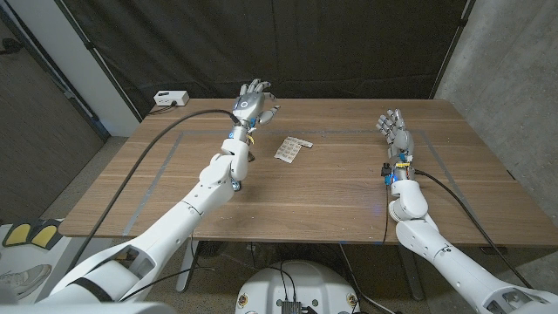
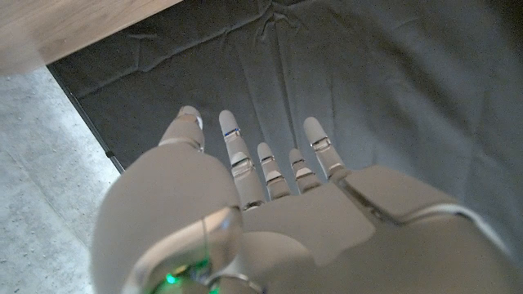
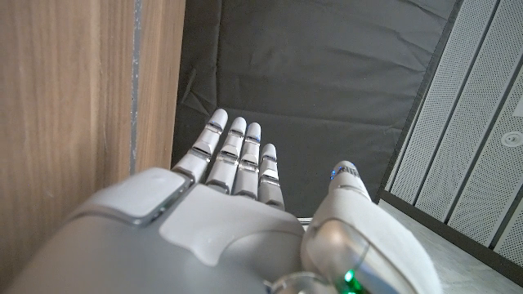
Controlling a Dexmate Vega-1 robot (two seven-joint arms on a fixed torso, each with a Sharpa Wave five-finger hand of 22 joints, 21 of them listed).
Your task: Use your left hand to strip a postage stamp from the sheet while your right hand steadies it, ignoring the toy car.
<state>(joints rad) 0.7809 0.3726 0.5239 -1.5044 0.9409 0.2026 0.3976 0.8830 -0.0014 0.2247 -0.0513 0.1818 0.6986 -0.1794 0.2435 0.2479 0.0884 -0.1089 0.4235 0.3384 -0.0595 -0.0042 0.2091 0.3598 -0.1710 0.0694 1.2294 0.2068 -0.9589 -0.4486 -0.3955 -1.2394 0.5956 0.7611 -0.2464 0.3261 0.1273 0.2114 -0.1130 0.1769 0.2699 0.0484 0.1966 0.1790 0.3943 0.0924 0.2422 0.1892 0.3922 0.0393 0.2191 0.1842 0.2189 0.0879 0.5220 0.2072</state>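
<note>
Small white stamp sheet (image 1: 293,149) lying on wooden worktop (image 1: 331,201); left hand (image 1: 252,104) and right hand (image 1: 395,130) both hovering, fingers spread, holding nothing

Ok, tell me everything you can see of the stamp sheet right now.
The small pale rectangular stamp sheet lies flat on the wooden table, angled, between the two arms and nearer the left robot hand. It looks like thin paper with rows of small darker marks; details are too small to read. Nothing touches it.

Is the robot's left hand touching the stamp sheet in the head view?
No: the left hand is open near the table's far edge, apart from the stamp sheet lying untouched on the wood.
</note>
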